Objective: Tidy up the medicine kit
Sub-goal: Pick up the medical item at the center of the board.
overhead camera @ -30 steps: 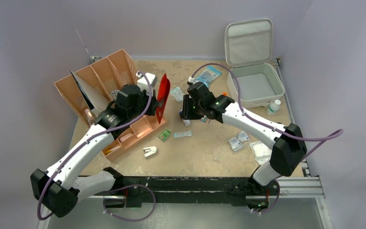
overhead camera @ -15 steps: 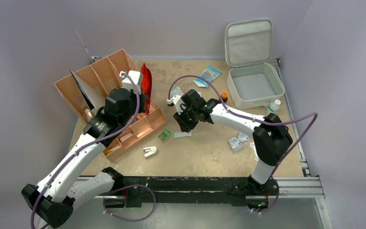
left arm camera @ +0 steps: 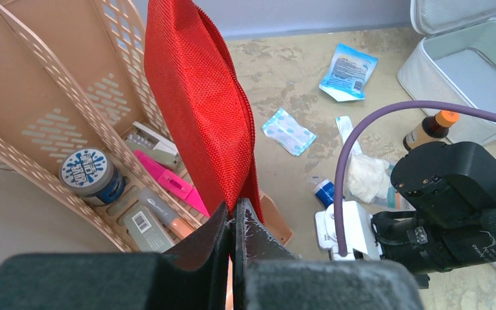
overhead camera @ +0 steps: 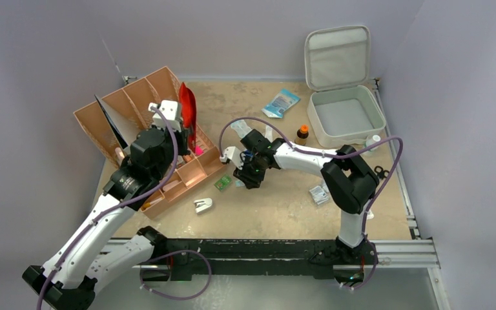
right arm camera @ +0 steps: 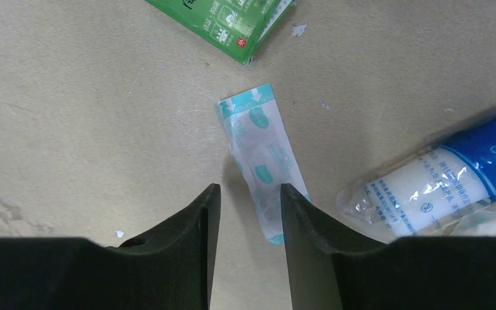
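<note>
Now the left pincer (left arm camera: 232,219) is gripping the lower edge of the red pouch (left arm camera: 200,103), its jaws pressed together on the fabric. It is holding the pouch upright above the tan divided organizer (left arm camera: 51,84), whose compartments are showing a round blue-and-white tin (left arm camera: 92,173) and a pink strip (left arm camera: 168,184). The right pincer (right arm camera: 250,194) is hanging low over the desk (right arm camera: 90,129) with its jaws apart, straddling the near end of a teal-patterned plaster strip (right arm camera: 258,148) that is lying flat; whether the fingers are touching it I cannot tell. A green box (right arm camera: 232,19) is lying just beyond the strip, and a blue-and-white tube (right arm camera: 439,187) beside it. The medicine kit (overhead camera: 345,137) is sitting open at the far right corner of the desk, its lid (overhead camera: 337,57) standing up against the back wall, well apart from both pincers.
</note>
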Robot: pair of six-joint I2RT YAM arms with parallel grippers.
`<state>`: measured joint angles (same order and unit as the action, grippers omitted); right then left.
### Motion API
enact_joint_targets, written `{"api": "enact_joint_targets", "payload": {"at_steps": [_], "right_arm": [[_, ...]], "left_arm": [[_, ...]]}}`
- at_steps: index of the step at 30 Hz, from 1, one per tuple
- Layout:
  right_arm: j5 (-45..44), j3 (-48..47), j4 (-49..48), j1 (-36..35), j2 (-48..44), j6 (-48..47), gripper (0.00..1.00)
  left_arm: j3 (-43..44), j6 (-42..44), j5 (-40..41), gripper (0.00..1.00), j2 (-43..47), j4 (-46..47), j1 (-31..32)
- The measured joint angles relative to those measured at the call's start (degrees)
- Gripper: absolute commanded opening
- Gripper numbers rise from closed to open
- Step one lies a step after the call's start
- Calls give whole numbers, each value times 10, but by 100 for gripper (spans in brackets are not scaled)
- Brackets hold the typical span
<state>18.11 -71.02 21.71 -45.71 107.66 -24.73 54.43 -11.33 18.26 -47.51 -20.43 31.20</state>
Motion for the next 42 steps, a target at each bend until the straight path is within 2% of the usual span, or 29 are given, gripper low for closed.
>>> {"api": "enact_joint_targets", "payload": {"at_steps": [6,13,16,20,30,37,42], "right_arm": [[-4,0,-12,0,5,-38,44],[-8,5,-49,-1,17,-54,35],[-15,24,-80,-5,10,-64,24],[-23,44,-109,-14,-1,-72,1],[-31,88,-123,-19,-44,-33,0],[-30,97,-85,-19,-123,67,0],[-25,100,-101,-17,-213,182,0]], "left_arm": [[-7,0,2,0,2,6,0],[-8,0,2,0,1,7,0],[-8,0,1,0,1,7,0],[-8,0,1,0,1,7,0],[-8,0,-10,0,-6,7,0],[-8,0,-31,0,-21,7,0],[-8,0,-54,0,-42,7,0]]}}
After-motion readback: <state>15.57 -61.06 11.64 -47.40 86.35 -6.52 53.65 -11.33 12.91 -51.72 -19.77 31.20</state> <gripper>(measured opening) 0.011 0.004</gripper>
